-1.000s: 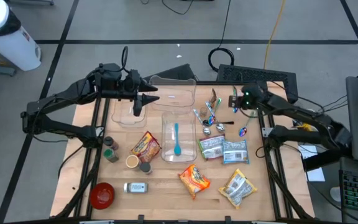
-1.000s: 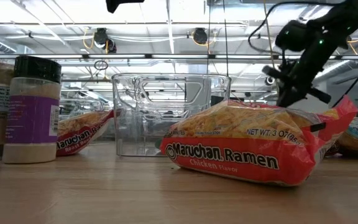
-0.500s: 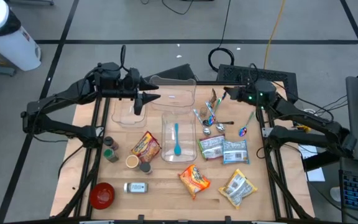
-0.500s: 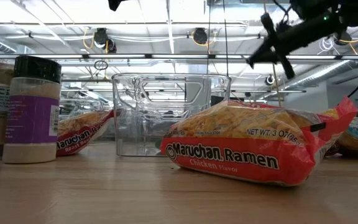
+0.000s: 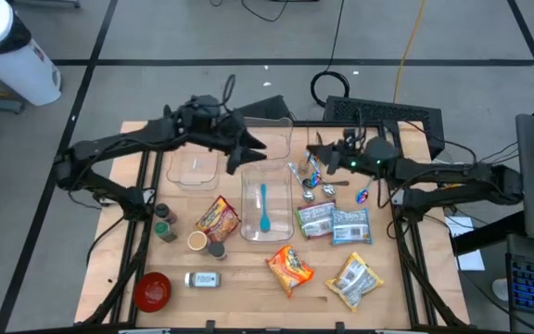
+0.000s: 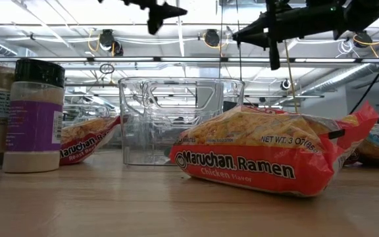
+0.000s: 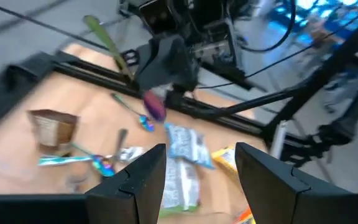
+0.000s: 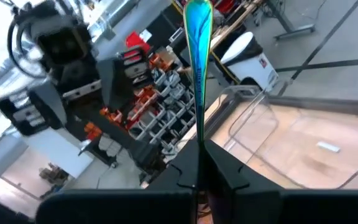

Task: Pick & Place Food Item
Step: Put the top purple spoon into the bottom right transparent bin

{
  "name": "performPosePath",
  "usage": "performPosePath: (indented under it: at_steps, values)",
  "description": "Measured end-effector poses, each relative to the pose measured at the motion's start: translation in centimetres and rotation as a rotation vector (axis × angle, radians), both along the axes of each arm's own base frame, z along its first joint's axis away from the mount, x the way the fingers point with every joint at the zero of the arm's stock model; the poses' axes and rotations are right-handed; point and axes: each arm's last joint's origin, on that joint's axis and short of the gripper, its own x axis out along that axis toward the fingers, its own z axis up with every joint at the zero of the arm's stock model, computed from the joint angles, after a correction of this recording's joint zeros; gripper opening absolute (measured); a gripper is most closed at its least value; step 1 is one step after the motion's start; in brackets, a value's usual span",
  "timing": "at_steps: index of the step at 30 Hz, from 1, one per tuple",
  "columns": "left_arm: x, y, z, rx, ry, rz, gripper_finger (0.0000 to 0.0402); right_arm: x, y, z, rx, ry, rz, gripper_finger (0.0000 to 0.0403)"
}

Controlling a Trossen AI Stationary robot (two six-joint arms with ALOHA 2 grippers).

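Observation:
My right gripper (image 5: 311, 151) hangs high over the table's far middle, pointing toward the left edge, shut on a shiny green-blue spoon (image 8: 197, 68). My left gripper (image 5: 251, 153) faces it from the left, above the far end of a clear container (image 5: 262, 199), open with nothing between its fingers (image 7: 201, 180). Food items lie on the table: two orange ramen packs (image 5: 290, 267) (image 5: 217, 218), silver packets (image 5: 332, 221) and a yellow bag (image 5: 355, 278). In the low view both grippers show at the top, the left one (image 6: 166, 10) and the right one (image 6: 242, 33). My right gripper pinches the spoon between its two fingers (image 8: 219, 168), coming level from the table's right. The spoon lies along the fingers, and its long handle (image 8: 197, 93) sticks out past the fingertips to a rounded end (image 8: 197, 9). The fingers hide the held part. The spoon is lifted clear.
A teal spoon (image 5: 263, 209) lies in the clear container. A second clear tub (image 5: 262, 130) and a lid (image 5: 193, 169) sit at the far left. Loose utensils (image 5: 309, 181) lie far right, with spice jars (image 5: 163, 223) and a red bowl (image 5: 153, 290) on the left.
My right gripper has risen from the utensil pile at the far right, tipped from pointing down to level, and swung toward the table's middle with the spoon. My left gripper has gone toward the table's right and slightly down, to above the clear container's far end.

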Motion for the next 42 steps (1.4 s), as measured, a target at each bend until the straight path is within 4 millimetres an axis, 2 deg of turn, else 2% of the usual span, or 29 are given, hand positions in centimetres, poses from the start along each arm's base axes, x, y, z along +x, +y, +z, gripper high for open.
performPosePath:
  at_steps: [11,16,30,38,42]
  values:
    - [4.6,0.9,-3.9,-0.106,0.013,-0.046,0.0198,3.3,2.8,-2.3,0.001,0.013,0.047,0.0]
    - [5.9,0.9,-4.9,-0.11,-0.006,-0.055,0.0198,4.0,3.4,-2.3,-0.008,0.001,0.074,0.0]
    - [6.6,1.6,-4.8,-0.025,-0.067,0.122,0.0198,4.5,3.6,-1.5,-0.058,-0.008,0.11,0.0]
    - [6.6,1.6,-4.7,-0.009,-0.077,0.128,0.0197,4.5,3.7,-1.5,-0.058,-0.009,0.133,0.0]
    - [6.7,1.4,-4.5,-0.001,-0.092,0.122,0.0174,4.5,3.7,-1.6,-0.057,-0.001,0.138,0.0]
